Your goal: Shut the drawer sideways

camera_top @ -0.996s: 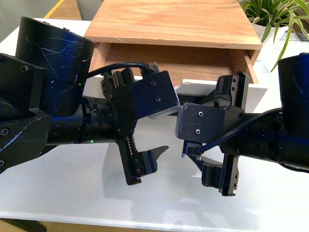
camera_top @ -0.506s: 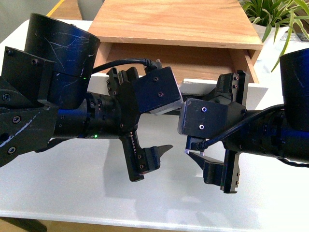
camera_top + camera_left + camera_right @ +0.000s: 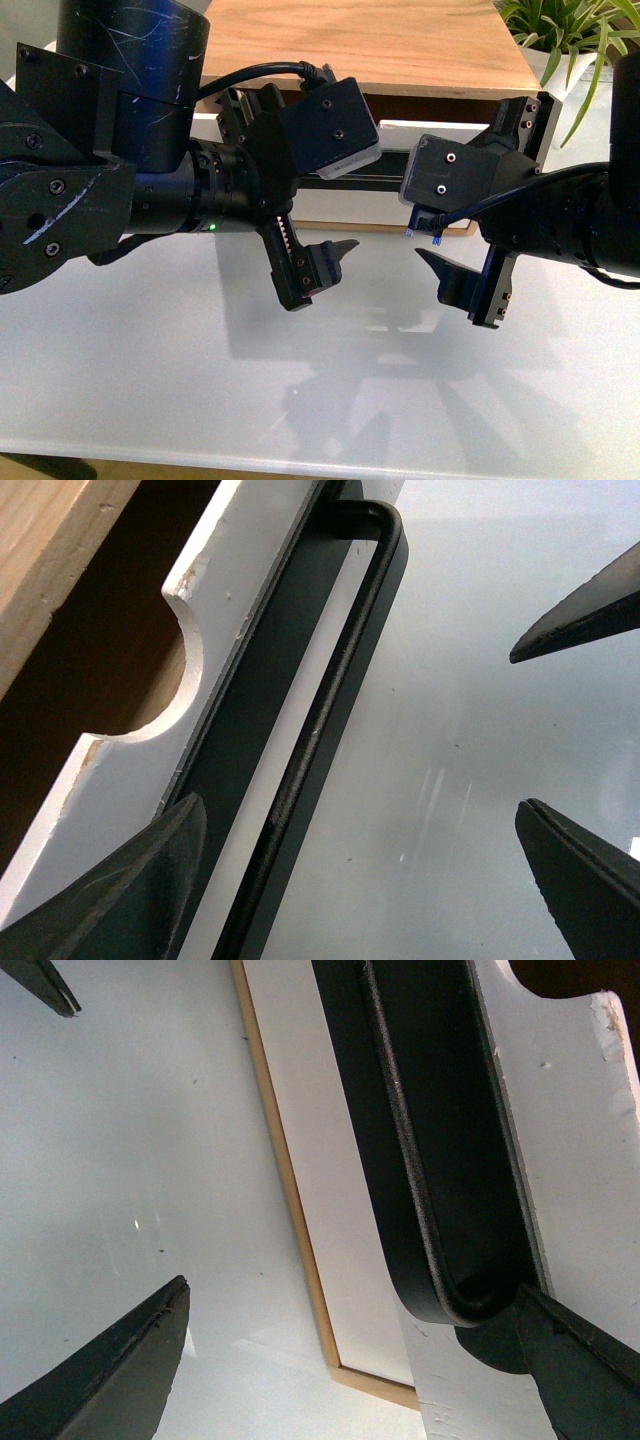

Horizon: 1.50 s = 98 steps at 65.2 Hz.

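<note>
The drawer (image 3: 445, 129) shows its white front just under the wooden cabinet top, with only a narrow dark gap (image 3: 400, 104) above it. Its black bar handle (image 3: 330, 700) runs along the front, beside the semicircular notch (image 3: 150, 680). My left gripper (image 3: 325, 178) and right gripper (image 3: 442, 190) stand side by side against the front, both open and holding nothing. In the left wrist view one of my fingers (image 3: 130, 880) lies over the white front (image 3: 120, 770). In the right wrist view a finger (image 3: 580, 1370) sits by the handle's end (image 3: 455, 1295).
The wooden cabinet (image 3: 380, 40) stands at the back of the white table (image 3: 150, 350). Below the drawer is a plain white panel with a light-wood edge (image 3: 300, 1220). A green plant (image 3: 570, 30) is at the back right. The other arm's fingertip (image 3: 590, 610) shows nearby.
Both grippers have moved away from me toward the cabinet. The drawer has slid in with them, from well open to a narrow gap.
</note>
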{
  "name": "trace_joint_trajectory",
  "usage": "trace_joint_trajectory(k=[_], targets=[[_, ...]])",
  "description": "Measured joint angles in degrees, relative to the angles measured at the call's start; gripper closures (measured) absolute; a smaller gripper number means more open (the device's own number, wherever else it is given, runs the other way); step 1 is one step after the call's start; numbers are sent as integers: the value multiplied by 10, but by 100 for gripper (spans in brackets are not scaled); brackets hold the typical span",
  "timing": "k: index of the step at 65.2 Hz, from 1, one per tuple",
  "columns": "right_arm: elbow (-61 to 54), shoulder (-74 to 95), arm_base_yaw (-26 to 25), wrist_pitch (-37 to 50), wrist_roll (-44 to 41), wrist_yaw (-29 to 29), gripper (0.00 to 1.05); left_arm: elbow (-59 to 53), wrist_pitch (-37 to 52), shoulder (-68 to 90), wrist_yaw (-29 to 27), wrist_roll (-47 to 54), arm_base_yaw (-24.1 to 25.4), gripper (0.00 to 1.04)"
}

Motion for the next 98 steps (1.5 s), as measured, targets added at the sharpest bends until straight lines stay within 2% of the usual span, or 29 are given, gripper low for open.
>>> trace_joint_trajectory(k=[49, 80, 98], targets=[[75, 52, -24, 0, -4, 6, 9, 115, -54, 60, -24, 20, 6, 9], [81, 74, -37, 41, 14, 23, 9, 127, -33, 72, -61, 12, 7, 9], [73, 60, -43, 37, 28, 28, 9, 118, -28, 67, -63, 2, 7, 9]])
